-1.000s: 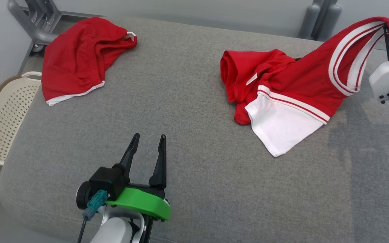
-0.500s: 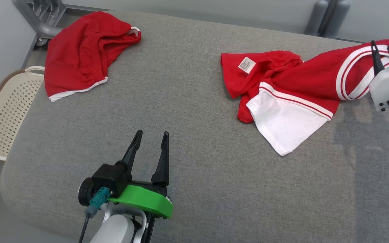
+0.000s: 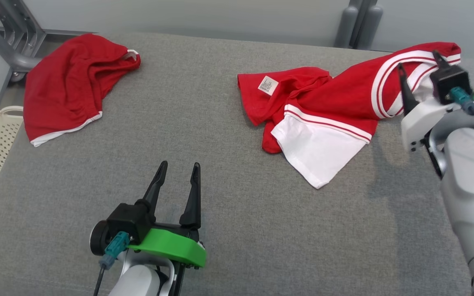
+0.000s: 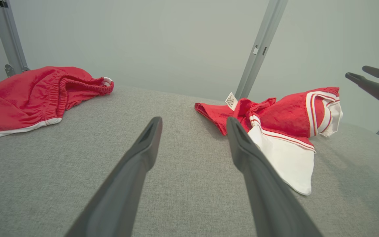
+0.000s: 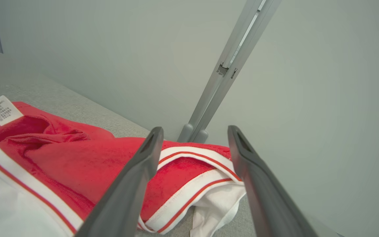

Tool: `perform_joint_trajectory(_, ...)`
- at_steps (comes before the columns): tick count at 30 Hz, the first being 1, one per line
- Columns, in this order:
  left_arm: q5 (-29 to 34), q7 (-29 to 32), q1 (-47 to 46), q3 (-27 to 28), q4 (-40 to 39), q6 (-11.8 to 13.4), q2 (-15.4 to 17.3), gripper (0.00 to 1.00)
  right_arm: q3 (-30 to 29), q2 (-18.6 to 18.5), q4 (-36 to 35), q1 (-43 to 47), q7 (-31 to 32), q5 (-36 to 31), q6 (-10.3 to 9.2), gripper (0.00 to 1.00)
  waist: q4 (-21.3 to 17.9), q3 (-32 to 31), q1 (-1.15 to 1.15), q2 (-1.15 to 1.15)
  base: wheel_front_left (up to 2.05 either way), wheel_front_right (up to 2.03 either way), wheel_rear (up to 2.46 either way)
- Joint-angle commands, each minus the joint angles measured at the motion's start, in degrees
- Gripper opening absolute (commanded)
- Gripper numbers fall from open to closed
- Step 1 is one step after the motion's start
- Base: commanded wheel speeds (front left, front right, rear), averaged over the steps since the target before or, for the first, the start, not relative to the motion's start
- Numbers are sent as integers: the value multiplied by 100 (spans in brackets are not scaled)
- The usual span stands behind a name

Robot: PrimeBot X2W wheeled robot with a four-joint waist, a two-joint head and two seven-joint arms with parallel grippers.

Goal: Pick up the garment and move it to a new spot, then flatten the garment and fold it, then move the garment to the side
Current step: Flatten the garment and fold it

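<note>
Red-and-white knit garment (image 3: 323, 107) lies crumpled at upper right on the grey padded table (image 3: 228, 185); it looks soft and light, best taken at its striped edge; fingers of the right gripper (image 3: 417, 59) and the left gripper (image 3: 180, 164) stand wide, empty

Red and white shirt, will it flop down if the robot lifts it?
Probably floppy: the shirt lies crumpled in soft folds. Likely light, since it looks like thin cloth. It shouldn't roll or slide much on the rough gray surface.
</note>
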Motion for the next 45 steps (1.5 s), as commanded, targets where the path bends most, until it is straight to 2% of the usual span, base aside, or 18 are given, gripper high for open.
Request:
perform_joint_trajectory(1, 20, -8, 47, 18, -35, 38, 54, 100, 144, 52, -70, 150, -20, 179, -8, 100, -103, -95, 0, 0, 0, 0, 0)
perform_joint_trajectory(5, -7, 26, 121, -3, -59, 51, 87, 100, 896, 110, -264, 620, -21, 977, -8, 100, -142, -169, 0, 0, 0, 0, 0)
perform_joint_trajectory(11, -19, 71, 172, -30, -124, 88, 119, 100, 2012, -4, -572, 1214, 21, 1902, -8, 100, -78, -218, 0, 0, 0, 0, 0)
perform_joint_trajectory(16, -43, 70, 239, -53, -173, 105, 128, 100, 2928, -125, -898, 1626, 285, 2487, -8, 100, 28, -210, 0, 0, 0, 0, 0)
perform_joint_trajectory(20, -68, 71, 236, -68, -156, 102, 127, 100, 3357, -174, -884, 1737, 439, 2691, -8, 100, 106, -203, 0, 0, 0, 0, 0)
perform_joint_trajectory(27, -87, 69, 242, -109, -133, 107, 111, 100, 3796, -290, -579, 1705, 763, 2746, -9, 100, 226, -203, 0, 0, 0, 0, 0)
perform_joint_trajectory(38, -103, 41, 204, -98, -139, 138, 101, 100, 3951, -352, -156, 1340, 946, 2567, -8, 100, 287, -107, 0, 0, 0, 0, 0)
perform_joint_trajectory(44, -104, 35, 130, -123, -102, 100, 81, 100, 4388, -374, 66, 1089, 1060, 2575, -8, 100, 316, -37, 0, 0, 0, 0, 0)
perform_joint_trajectory(45, -99, 33, 118, -128, -92, 94, 78, 100, 4457, -388, 102, 1053, 1070, 2606, -8, 98, 324, -31, 0, 0, 0, 0, 0)
